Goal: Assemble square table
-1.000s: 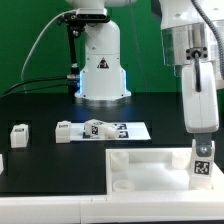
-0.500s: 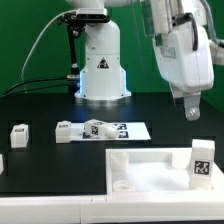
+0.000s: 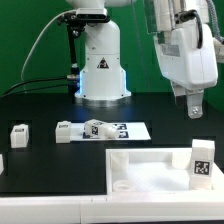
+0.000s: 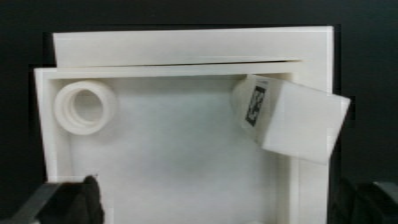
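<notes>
Nearest, the square table panel [image 3: 150,172] lies flat, with one leg [image 3: 201,160] standing in its three-o'clock corner in the exterior view. Above that leg hangs the gripper [image 3: 195,109], jaws spread and empty. Farther off, toward ten o'clock, a loose leg [image 3: 64,131] waits, and fetching it looks like the next move.

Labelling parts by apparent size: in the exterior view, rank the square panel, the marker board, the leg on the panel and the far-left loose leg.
1. square panel
2. marker board
3. leg on the panel, helped by being nearer the camera
4. far-left loose leg
</notes>
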You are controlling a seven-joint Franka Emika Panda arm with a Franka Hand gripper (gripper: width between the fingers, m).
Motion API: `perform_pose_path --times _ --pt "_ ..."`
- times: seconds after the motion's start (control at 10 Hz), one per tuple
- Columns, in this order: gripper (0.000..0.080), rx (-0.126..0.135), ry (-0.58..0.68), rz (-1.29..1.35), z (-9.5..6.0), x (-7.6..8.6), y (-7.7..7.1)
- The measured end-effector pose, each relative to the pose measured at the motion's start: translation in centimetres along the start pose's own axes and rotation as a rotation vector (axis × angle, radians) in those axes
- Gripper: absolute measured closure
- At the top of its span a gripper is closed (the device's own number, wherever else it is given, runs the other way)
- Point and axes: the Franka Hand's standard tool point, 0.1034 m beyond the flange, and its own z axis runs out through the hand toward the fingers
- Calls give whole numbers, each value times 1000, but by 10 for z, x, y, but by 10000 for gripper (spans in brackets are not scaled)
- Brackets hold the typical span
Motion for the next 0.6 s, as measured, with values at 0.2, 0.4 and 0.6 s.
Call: perform_pose_path --times 0.2,0.4,0.6 --pt "151 -16 -8 39 3 17 13" --pt "151 -56 12 172 5 53 48" --pt "151 -54 10 149 5 48 44"
